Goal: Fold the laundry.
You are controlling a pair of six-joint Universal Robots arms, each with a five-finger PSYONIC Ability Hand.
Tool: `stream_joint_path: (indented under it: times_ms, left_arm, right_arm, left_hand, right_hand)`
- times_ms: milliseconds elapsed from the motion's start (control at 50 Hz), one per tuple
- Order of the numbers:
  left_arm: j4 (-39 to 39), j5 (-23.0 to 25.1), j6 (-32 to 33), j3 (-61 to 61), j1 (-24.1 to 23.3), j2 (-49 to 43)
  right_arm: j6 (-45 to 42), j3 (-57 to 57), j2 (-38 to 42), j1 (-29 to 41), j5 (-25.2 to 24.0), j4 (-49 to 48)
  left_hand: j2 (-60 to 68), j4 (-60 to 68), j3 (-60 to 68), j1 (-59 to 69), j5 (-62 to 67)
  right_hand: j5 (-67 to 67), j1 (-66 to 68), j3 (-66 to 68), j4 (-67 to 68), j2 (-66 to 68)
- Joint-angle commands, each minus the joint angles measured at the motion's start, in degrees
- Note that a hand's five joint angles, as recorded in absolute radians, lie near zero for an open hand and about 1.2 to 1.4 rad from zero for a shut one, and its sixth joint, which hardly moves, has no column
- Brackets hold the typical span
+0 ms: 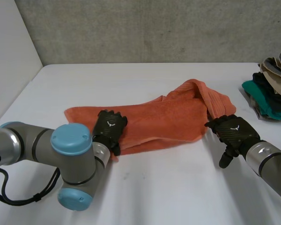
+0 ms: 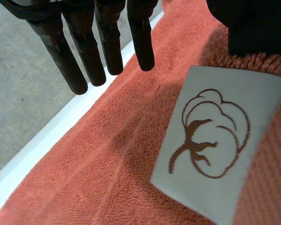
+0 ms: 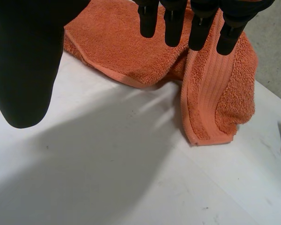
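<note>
1. Looking down at the white table (image 1: 178,192), we see an orange towel (image 1: 168,119) lying crosswise in the middle, between the two hands and a bit rumpled.
2. Its right end is bunched up and folded back over itself. A ribbed border strip (image 3: 203,93) runs down to a corner resting on the table, which we see best from the right wrist.
3. The left hand (image 1: 109,127) sits palm down on the towel's left part, close to the near edge.
4. From the left wrist we see its fingers (image 2: 79,51) straight and side by side over the terry cloth, not curled round anything. We'd call that hand released, just resting there.
5. Also under that palm is a white label (image 2: 215,140) with a brown cotton-plant drawing, lying flat on the towel.
6. The right hand (image 1: 234,131) is at the towel's right end. Its fingertips are touching the bunched part or just short of it; we can't tell which.
7. Its fingers (image 3: 173,28) are straight and reach over the cloth, and the thumb (image 3: 25,70) stands well apart over bare table. Nothing's pinched, so that one's relaxed too.
8. Off at the table's right edge there's a pile of clothes (image 1: 271,89), dark, teal and beige, apart from the towel.
</note>
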Motion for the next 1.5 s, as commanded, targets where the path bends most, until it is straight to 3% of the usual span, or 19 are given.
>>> stream_joint_path:
  times_ms: [20, 40, 160, 380, 400, 420, 440, 460, 580, 640, 700, 720, 780, 860, 1100, 1260, 1360, 1500]
  left_arm:
    - [1.1, 0.5, 4.7, 0.1, -0.2, 0.1]
    - [1.8, 0.7, 4.6, 0.1, -0.2, 0.3]
    - [3.1, 0.8, 4.9, 0.8, 0.0, 0.2]
    - [3.1, 1.4, 5.2, 0.7, 0.0, 0.4]
    - [2.8, 1.6, 5.2, 0.7, 0.0, 0.5]
    - [2.6, 1.7, 5.2, 0.7, -0.1, 0.7]
    - [2.3, 1.8, 5.3, 0.7, -0.2, 0.9]
    - [2.0, 1.8, 5.6, 0.6, -0.2, 1.1]
    - [-1.5, 1.6, 5.4, 0.6, -0.7, 1.2]
    - [-2.8, 1.6, 4.9, 0.4, -0.6, 1.2]
    - [-3.2, 1.6, 4.9, 0.3, -0.5, 1.1]
    - [-3.2, 1.8, 4.7, 0.6, -0.2, 1.0]
    - [-2.9, 1.9, 4.4, 1.1, 0.1, 0.8]
    - [-2.2, 1.2, 4.5, 1.4, 0.7, 1.0]
    - [-0.8, -1.2, 0.8, -7.8, 0.8, 21.6]
    - [-1.3, -1.1, -1.2, -12.9, -1.8, 36.0]
    - [-4.2, -1.4, -1.6, -12.2, -4.6, 41.2]
    - [-6.6, -1.8, -4.3, -8.8, -7.9, 46.2]
  right_arm:
    - [0.0, 0.0, 0.0, -0.1, 0.2, 0.0]
    - [0.0, 0.0, 0.1, -0.1, 0.2, 0.0]
    - [0.0, 0.0, 0.0, -0.1, 0.4, 0.0]
    - [0.0, -0.2, 0.0, -0.1, 0.4, 0.0]
    - [0.0, -0.1, 0.1, -0.1, 0.4, 0.0]
    - [0.0, -0.2, 0.0, -0.1, 0.4, 0.0]
    - [0.0, -0.1, 0.0, 0.0, 0.4, 0.0]
    - [0.0, -0.1, 0.0, 0.0, 0.4, 0.0]
    - [0.0, -0.1, 0.1, 0.0, 0.5, 0.0]
    - [0.0, -0.1, 0.0, 0.0, 0.5, 0.0]
    - [0.0, -0.1, 0.0, -0.1, 0.5, 0.0]
    - [0.0, -0.1, 0.0, -0.1, 0.5, 0.0]
    - [0.0, -0.1, 0.0, 0.0, 0.5, 0.0]
    - [-0.1, -0.1, -0.2, -0.1, 0.7, 0.0]
    - [0.5, -1.8, -3.0, 0.1, 0.5, 2.3]
    - [7.6, -6.2, -2.6, 6.8, 0.1, 2.5]
    - [15.9, -14.2, 8.5, 11.1, 0.6, -1.5]
    - [22.7, -23.1, 17.8, 15.3, 3.4, -2.5]
  left_hand:
    - [14.8, 15.5, 14.8, 14.6, 24.0]
    - [23.9, 24.5, 23.8, 23.6, 33.1]
    - [50.2, 50.8, 50.1, 49.9, 59.3]
    - [52.0, 52.7, 52.0, 51.8, 61.2]
    - [50.6, 51.2, 50.5, 50.3, 59.7]
    - [39.4, 40.1, 39.3, 39.2, 48.6]
    - [16.3, 17.0, 16.2, 16.1, 25.5]
    - [6.4, 7.1, 6.3, 6.2, 15.6]
    - [-4.6, -3.9, -4.7, -4.8, 4.6]
    - [-4.3, -3.6, -4.4, -4.5, 4.9]
    - [2.6, 3.2, 2.5, 2.3, 11.7]
    - [19.1, 19.8, 19.0, 18.9, 28.3]
    - [51.9, 52.6, 51.8, 51.7, 61.1]
    - [52.0, 52.7, 52.0, 51.8, 61.2]
    - [52.0, 52.7, 52.0, 51.8, 61.2]
    - [52.0, 52.7, 52.0, 51.8, 61.2]
    - [52.0, 52.7, 52.0, 51.8, 61.2]
    - [52.0, 52.7, 52.0, 51.8, 61.2]
  right_hand:
    - [-2.8, -3.2, -2.3, -2.2, -2.4]
    - [-2.8, -3.2, -2.3, -2.2, -2.4]
    - [-2.8, -3.2, -2.3, -2.2, -2.4]
    - [-2.8, -3.2, -2.3, -2.2, -2.4]
    - [-2.8, -3.2, -2.3, -2.2, -2.4]
    - [-2.8, -3.2, -2.3, -2.2, -2.4]
    - [-2.8, -3.2, -2.3, -2.2, -2.4]
    - [-2.8, -3.2, -2.3, -2.2, -2.4]
    - [-2.8, -3.2, -2.3, -2.2, -2.4]
    - [-2.8, -3.2, -2.3, -2.2, -2.4]
    - [-2.8, -3.2, -2.3, -2.2, -2.4]
    - [-2.8, -3.2, -2.3, -2.2, -2.4]
    - [-2.8, -3.2, -2.3, -2.2, -2.4]
    - [-2.8, -3.2, -2.3, -2.2, -2.4]
    - [-2.8, -3.2, -2.3, -2.2, -2.4]
    - [-2.8, -3.2, -2.3, -2.2, -2.4]
    - [-2.8, -3.2, -2.3, -2.2, -2.4]
    - [-2.8, -3.2, -2.3, -2.2, -2.4]
